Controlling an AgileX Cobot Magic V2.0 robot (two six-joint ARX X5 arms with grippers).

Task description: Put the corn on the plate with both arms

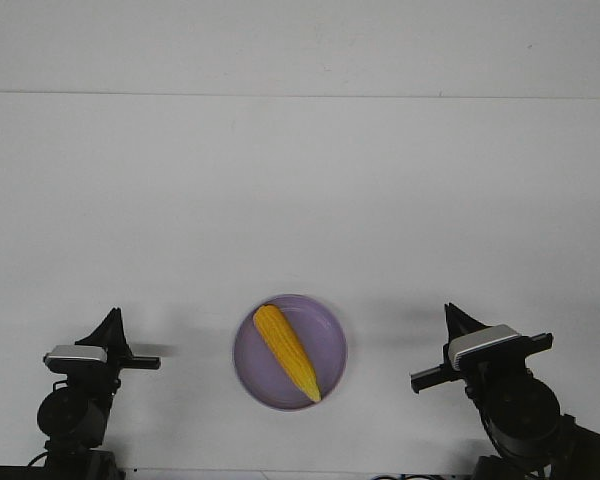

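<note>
The yellow-orange corn (pixel 286 350) lies diagonally inside the lavender plate (pixel 330 330), with its paler pointed tip toward the near right rim. The plate sits on the white table near the front centre. My left gripper (pixel 113 320) is to the left of the plate, low by the table's front edge. Its fingers come together in one point and hold nothing. My right gripper (pixel 452 314) is to the right of the plate, also pointed shut and empty. Both grippers are well apart from the plate and the corn.
The white table (pixel 300 200) stretches back across the view, with a seam showing as a faint line. The arm wrists and grey-white camera blocks (pixel 77 353) (pixel 483 345) show at the near corners.
</note>
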